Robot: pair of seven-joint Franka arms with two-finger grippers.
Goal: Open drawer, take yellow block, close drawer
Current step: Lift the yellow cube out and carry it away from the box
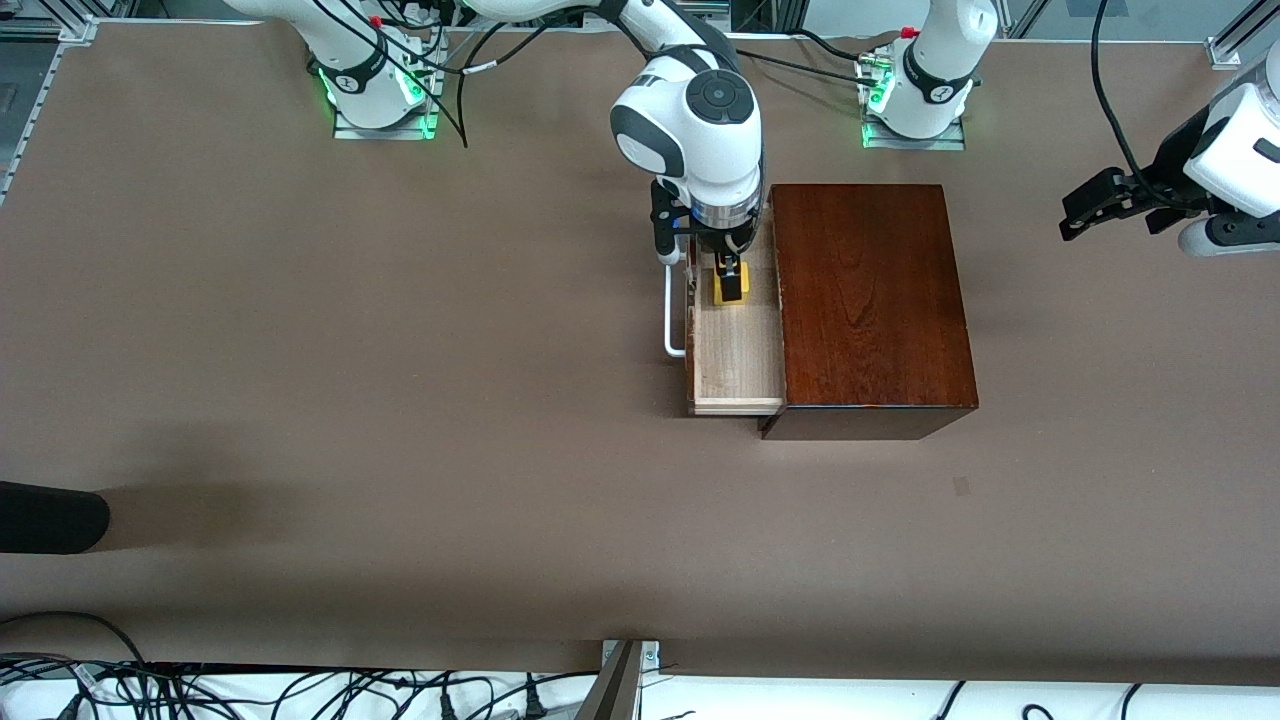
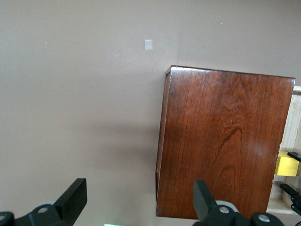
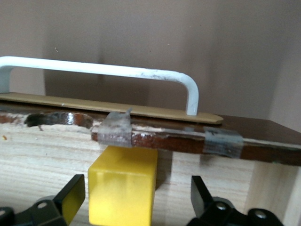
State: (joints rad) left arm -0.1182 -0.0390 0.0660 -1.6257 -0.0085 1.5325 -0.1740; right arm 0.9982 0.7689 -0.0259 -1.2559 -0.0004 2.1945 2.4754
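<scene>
Block point(image 1: 731, 295) down in the open drawer point(image 1: 737, 360), on the pale wood floor, in the end farther from the front camera. Close to the dark drawer front with its white handle point(image 1: 672, 322). Drawer pulled out of the box point(image 1: 870, 300) toward the right arm's end of the worktop point(image 1: 400, 400).

Right hand point(image 1: 731, 282) low in the drawer, straight over the block. Open, with one finger point(image 3: 70, 200) on each side of the cube and a small gap showing on both sides. No touch yet, no grip yet, as far as can be seen.

Main thing for the coming move: block right between the two fingers, just under the palm, so no need to go sideways. Line from finger to finger along the handle, flat against two faces of the cube. No long side to worry about, since all sides of the cube look the same. Faces of the cube square with the drawer walls, so likely a clean squeeze.

Next step, as a guess: squeeze shut on the block, then lift straight up, clear of the drawer front. Some risk of bumping that front wall, with the cube so near it. Closing of the drawer to come after that.

Left hand point(image 1: 1100, 205) up in the air, well apart from the box, at the left arm's end of the worktop. Open and empty, waiting. Right arm much nearer to the block, so the grab looks like its job.
</scene>
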